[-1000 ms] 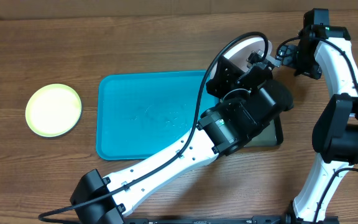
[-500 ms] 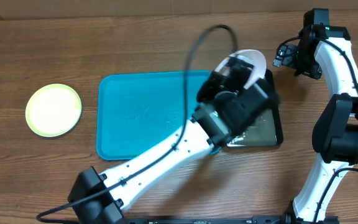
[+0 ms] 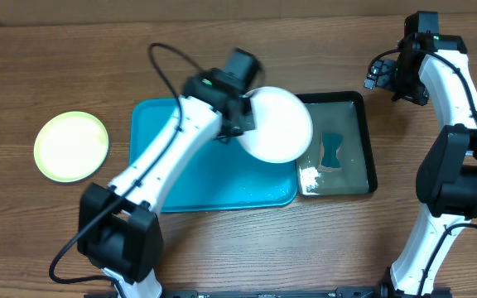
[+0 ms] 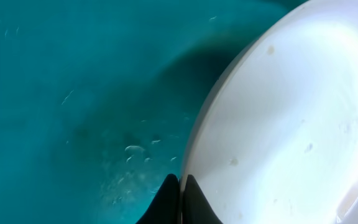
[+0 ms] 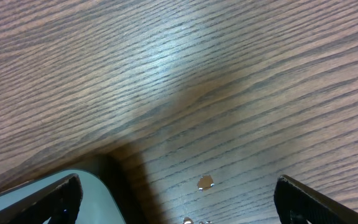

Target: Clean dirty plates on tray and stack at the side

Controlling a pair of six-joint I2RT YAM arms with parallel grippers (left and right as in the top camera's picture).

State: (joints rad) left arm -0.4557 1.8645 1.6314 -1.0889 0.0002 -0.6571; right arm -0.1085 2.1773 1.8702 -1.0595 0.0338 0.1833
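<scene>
The left end effector [image 4: 180, 186] is pinched narrow on the rim of the white plate [image 3: 280, 124]. It holds the plate above the right edge of the teal tray [image 3: 180, 157], with the disc reaching out toward the black tray [image 3: 350, 116]. The yellow-green plate [image 3: 71, 146] lies on the desk near its left edge, well apart from the tray, so stacking likely means carrying the white plate leftward, and the left arm is nearer. The right end effector [image 5: 178, 198] hangs wide and empty over the desk's far right corner. In view are two plates, two trays and one sponge [image 3: 332, 151]. No cyan plate shows.
</scene>
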